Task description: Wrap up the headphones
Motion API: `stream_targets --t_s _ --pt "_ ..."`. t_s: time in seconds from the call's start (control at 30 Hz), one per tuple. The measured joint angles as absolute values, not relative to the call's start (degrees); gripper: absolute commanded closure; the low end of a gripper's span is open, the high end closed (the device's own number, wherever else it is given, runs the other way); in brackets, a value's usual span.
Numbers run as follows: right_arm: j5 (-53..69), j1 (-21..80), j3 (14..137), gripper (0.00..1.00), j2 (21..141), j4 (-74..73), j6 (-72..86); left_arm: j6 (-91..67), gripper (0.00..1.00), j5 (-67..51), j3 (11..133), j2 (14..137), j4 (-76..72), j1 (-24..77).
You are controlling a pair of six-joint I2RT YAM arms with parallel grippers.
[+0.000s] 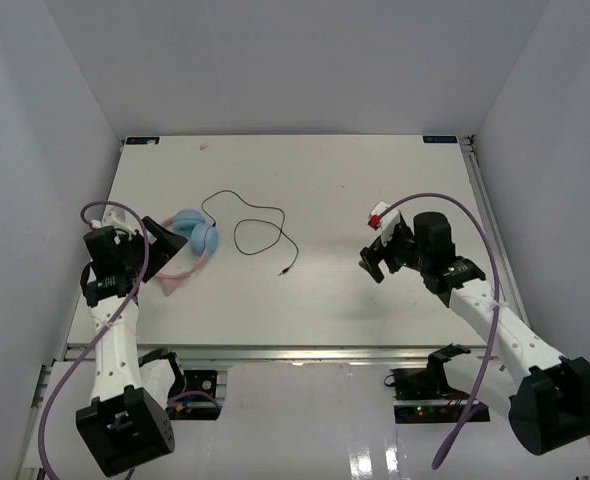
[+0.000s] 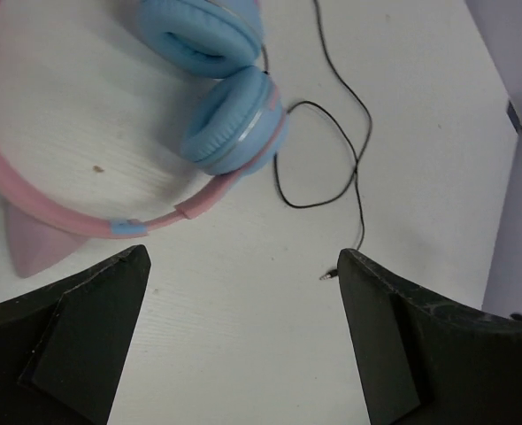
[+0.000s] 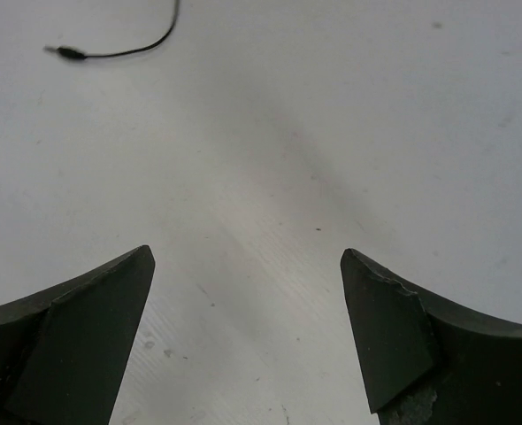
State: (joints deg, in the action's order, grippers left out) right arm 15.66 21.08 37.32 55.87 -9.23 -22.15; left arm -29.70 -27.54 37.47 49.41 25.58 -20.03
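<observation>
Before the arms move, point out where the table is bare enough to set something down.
Bare: the far strip of the table beyond the cord; the middle between the plug and the right gripper; the near strip below the plug. Crowded: the left, where headphones, looped cord and left gripper sit close.

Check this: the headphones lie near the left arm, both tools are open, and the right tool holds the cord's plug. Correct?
One thing is wrong: the right tool holds nothing. The right wrist view shows the plug lying free on the table. The headphones and left tool are as stated.
</observation>
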Motion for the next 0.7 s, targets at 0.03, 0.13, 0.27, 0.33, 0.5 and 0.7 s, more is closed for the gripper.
stream_targets --t_s 0.03,0.13,0.27,0.33,0.5,0.7 --pt "19.65 20.72 37.26 0.06 57.85 -9.87 -24.25 -30.25 0.02 -24.68 38.21 50.39 26.79 -20.03" --pt "27.76 19.69 37.15 0.06 63.01 -11.76 -28.37 -31.47 0.02 -17.52 40.36 53.97 29.98 -20.05" --pt "33.82 18.32 37.15 0.06 66.18 -13.58 -31.03 -32.19 0.03 -11.9 41.75 59.43 32.05 -20.08" --pt "35.42 17.92 37.15 0.06 66.26 -13.71 -31.81 -32.25 0.06 -9.82 42.1 62.41 32.9 -20.08" --pt "37.1 17.09 37.15 0.06 65.8 -13.87 -33.01 -32.93 0.1 -2.71 43.84 71.18 34.61 -20.08" --pt "38.09 15.88 37.15 0.06 64.2 -15.14 -34.06 -32.51 0.29 3.22 49.58 82.23 35.11 -20.1"
